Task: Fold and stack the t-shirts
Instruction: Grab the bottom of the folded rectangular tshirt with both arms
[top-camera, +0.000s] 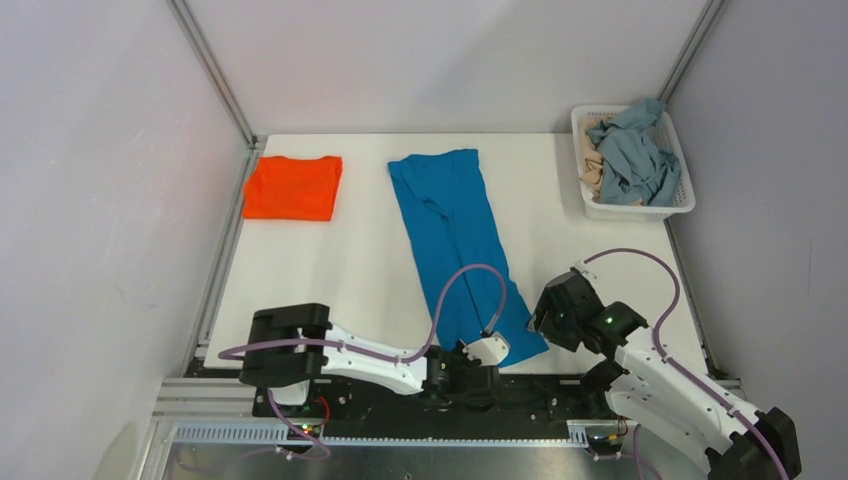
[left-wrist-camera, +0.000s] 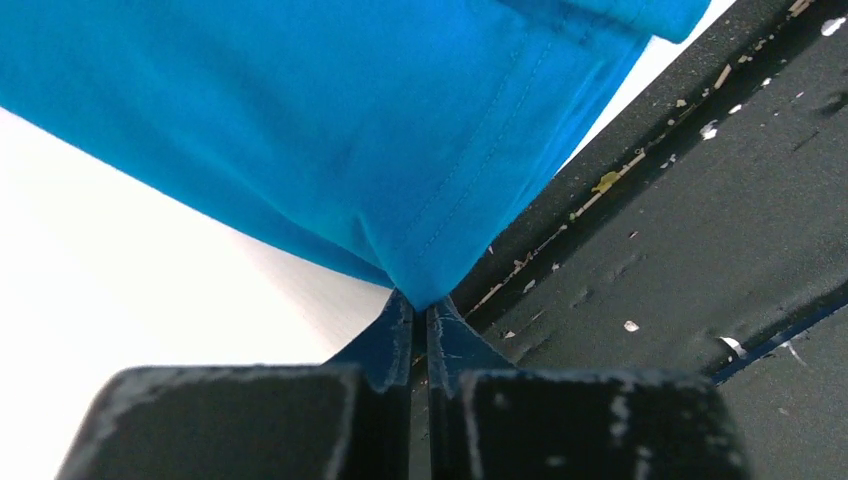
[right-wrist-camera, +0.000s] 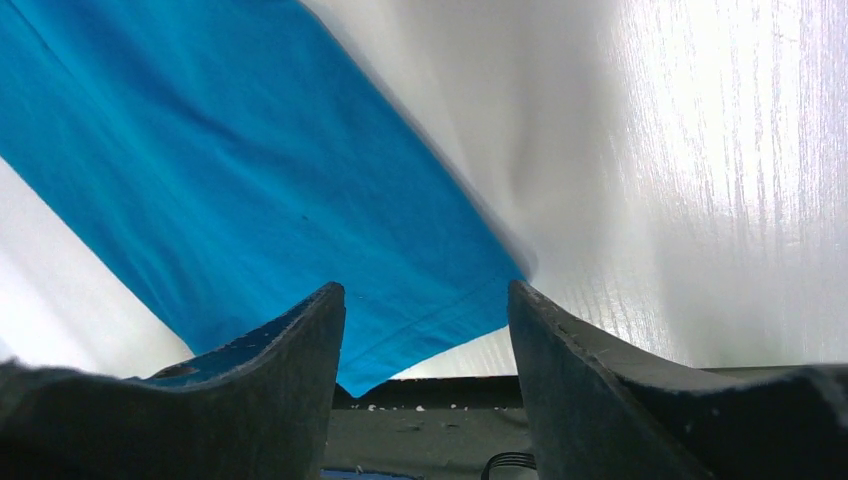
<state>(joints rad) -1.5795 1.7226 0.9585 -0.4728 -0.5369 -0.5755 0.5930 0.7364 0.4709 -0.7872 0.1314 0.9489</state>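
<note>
a long blue t-shirt (top-camera: 455, 240), folded lengthwise into a narrow strip, lies on the white tabletop (top-camera: 340, 270), running from the far middle down toward the near edge and leaning slightly to the right as it comes closer. the left gripper (left-wrist-camera: 421, 312) is low at the near edge, its 2 fingers pressed together on the near left corner of this shirt; in the left wrist view the fabric gathers into a point where it enters the jaws, and its stitched hem runs up and away from there. just beside that pinched corner is the black rail (left-wrist-camera: 650, 250) bordering the tabletop, flecked with bits of debris. the right gripper (right-wrist-camera: 425, 300) sits over the near right corner of the same shirt with its fingers spread apart; the right wrist view shows the blue corner between them, and i cannot tell whether the tips touch the cloth. a folded orange t-shirt (top-camera: 293, 187) lies flat at the far left of the tabletop, well apart from the blue one. a white basket (top-camera: 680, 205) stands at the far right corner, holding crumpled garments (top-camera: 630, 155) in grey-blue and beige.
</note>
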